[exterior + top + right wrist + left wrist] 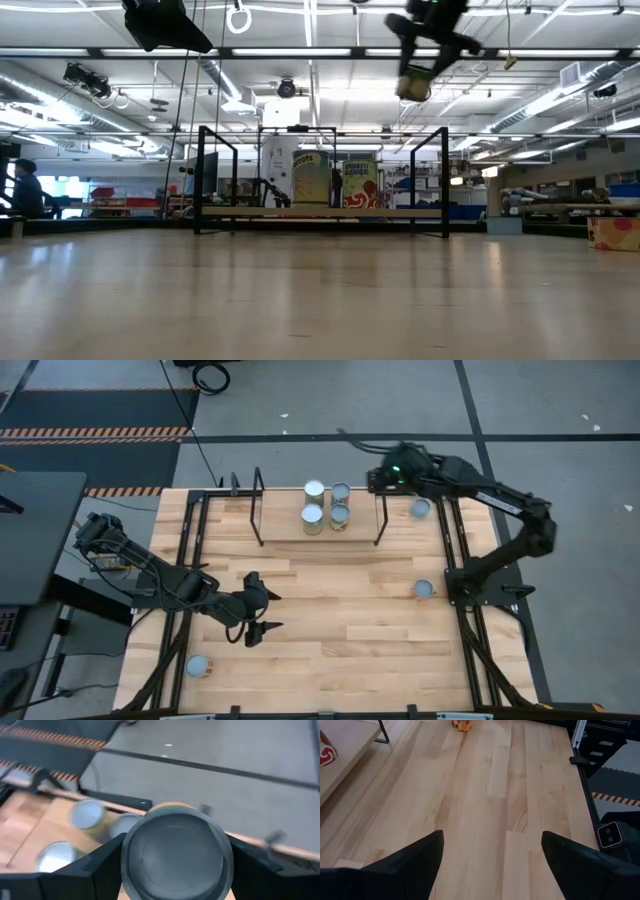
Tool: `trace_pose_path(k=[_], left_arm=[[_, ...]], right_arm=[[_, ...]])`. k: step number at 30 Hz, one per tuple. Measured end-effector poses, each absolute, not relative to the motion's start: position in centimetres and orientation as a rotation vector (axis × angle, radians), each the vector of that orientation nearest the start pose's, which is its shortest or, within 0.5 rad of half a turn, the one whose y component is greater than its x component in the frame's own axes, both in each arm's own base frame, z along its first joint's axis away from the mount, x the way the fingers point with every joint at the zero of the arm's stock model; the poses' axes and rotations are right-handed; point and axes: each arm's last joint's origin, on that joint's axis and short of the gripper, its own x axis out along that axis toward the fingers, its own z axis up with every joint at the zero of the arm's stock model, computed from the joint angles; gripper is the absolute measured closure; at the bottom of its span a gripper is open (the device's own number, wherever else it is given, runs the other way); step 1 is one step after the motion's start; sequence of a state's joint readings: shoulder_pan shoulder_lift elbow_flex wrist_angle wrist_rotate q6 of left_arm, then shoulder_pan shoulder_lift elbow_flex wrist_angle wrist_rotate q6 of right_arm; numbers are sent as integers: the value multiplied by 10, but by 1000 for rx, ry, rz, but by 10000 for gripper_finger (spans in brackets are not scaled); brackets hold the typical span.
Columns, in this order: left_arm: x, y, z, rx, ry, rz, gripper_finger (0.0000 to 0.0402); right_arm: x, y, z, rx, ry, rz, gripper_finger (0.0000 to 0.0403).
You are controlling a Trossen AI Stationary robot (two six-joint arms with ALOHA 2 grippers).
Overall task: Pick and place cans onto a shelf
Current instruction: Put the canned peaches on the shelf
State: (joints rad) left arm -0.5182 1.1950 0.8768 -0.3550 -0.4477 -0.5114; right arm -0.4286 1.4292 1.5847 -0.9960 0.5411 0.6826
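Four cans shelved, one in my right fingers, three left on the desk.

Nearest, one can [199, 666] sits at the desk's [330, 640] front-left corner by my left fingers [262, 610], which are spread and empty. Farther, loose cans [423, 590] and [421, 509] wait right. My right fingers [172, 870] clamp a can [176, 852] near the shelf [285, 525], where four cans [326, 506] stand.

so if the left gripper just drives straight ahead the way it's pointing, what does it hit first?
Probably nothing nearby. The left gripper is open over the bare tabletop. One can stands far ahead, slightly off its centre line; depth is hard to judge.
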Motion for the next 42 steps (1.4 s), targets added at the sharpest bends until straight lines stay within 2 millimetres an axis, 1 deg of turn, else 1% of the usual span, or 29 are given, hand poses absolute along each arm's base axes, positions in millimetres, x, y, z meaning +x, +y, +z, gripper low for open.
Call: trace_pose_path(k=[2, 4, 6, 8, 11, 15, 20, 23, 25, 27, 31, 34, 42], left_arm=[[222, -112, 271, -183, 592, 85, 61], [222, -112, 271, -183, 592, 85, 61], [222, -112, 271, -183, 592, 85, 61], [222, -112, 271, -183, 592, 85, 61], [222, -112, 271, -183, 592, 85, 61], [222, -112, 271, -183, 592, 85, 61], [222, -112, 271, -184, 592, 85, 61], [222, -112, 271, -184, 592, 85, 61], [222, -112, 271, -186, 589, 84, 61], [222, -112, 271, -186, 588, 84, 61], [222, -112, 272, -188, 584, 83, 61], [222, -112, 272, -189, 584, 83, 61], [222, -112, 272, -191, 580, 82, 61]], right_arm=[[267, -136, 393, 493, 565, -1095, 114], [284, -145, 388, 461, 641, -1015, 114], [295, -152, 379, 436, 740, -917, 114], [300, -158, 372, 412, 822, -837, 114], [300, -162, 365, 333, 905, -735, 114], [299, -161, 358, 185, 996, -611, 114], [299, -163, 344, 98, 1106, -436, 114], [303, -167, 331, 59, 1189, -397, 115], [305, -168, 319, 61, 1273, -362, 115], [306, -170, 311, 71, 1322, -342, 115], [314, -174, 306, 62, 1290, -315, 115], [318, -175, 298, 52, 1293, -306, 112], [315, -176, 274, 83, 1338, -305, 113]])
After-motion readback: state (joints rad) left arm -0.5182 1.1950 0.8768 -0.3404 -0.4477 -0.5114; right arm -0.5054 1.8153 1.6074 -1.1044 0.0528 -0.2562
